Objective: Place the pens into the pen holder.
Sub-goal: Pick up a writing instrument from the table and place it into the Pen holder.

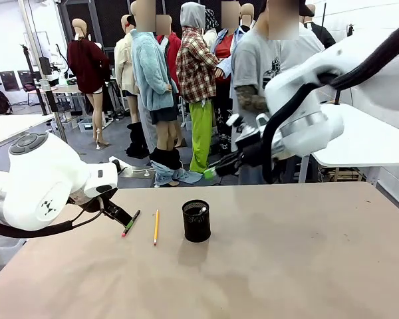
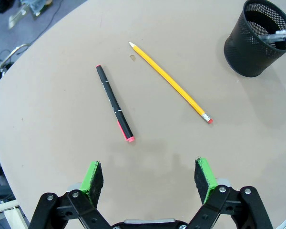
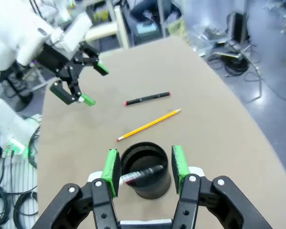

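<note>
The black mesh pen holder (image 1: 197,226) stands mid-table with a silvery-white pen (image 1: 201,211) leaning inside it. To its left lie a yellow pencil (image 1: 156,226) and a black pen (image 1: 130,223) with a red tip. My left gripper (image 1: 120,216) hovers open just left of the black pen. From its wrist I see that black pen (image 2: 114,102), the pencil (image 2: 170,82) and the holder (image 2: 260,45) ahead of the open left gripper (image 2: 150,179). My right gripper (image 3: 145,169) is open above the holder (image 3: 144,147), the silvery pen (image 3: 143,175) lying in the cup below it, not gripped.
A person in a grey shirt (image 1: 253,66) stands at the far side behind my right arm (image 1: 306,119). A white table (image 1: 366,143) is at the right. The tan tabletop (image 1: 286,266) has free room in front of and right of the holder.
</note>
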`<action>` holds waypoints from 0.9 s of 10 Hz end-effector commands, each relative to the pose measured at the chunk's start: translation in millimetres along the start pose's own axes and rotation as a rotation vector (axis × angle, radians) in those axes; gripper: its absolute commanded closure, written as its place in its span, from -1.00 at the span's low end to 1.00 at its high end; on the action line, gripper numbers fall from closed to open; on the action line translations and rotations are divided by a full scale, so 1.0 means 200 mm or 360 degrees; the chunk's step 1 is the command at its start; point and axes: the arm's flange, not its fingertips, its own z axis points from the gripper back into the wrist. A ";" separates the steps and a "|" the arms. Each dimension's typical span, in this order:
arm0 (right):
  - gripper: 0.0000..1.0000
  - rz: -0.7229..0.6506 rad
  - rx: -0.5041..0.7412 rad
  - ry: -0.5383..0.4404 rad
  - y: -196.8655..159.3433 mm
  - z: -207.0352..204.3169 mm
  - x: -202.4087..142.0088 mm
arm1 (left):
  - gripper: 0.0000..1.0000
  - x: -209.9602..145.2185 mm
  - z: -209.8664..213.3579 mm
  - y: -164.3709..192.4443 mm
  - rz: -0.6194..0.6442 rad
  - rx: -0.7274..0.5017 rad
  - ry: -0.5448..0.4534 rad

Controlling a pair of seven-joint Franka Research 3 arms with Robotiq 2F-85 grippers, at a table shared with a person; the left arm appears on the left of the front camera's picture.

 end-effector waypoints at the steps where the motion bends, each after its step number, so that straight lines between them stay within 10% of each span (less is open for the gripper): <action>1: -0.11 -0.0058 -0.0117 0.0085 0.07 0.15 -0.01 | -1.00 0.00 0.00 0.01 0.0008 0.0000 -0.0001; 4: -0.11 -0.0123 -0.0523 0.0338 0.10 0.49 0.05 | -1.00 0.00 0.00 0.01 0.0008 0.0000 -0.0001; 9: -0.11 -0.0457 -0.1044 0.1224 -0.03 0.70 0.07 | -1.00 0.00 0.00 0.01 0.0008 0.0000 -0.0001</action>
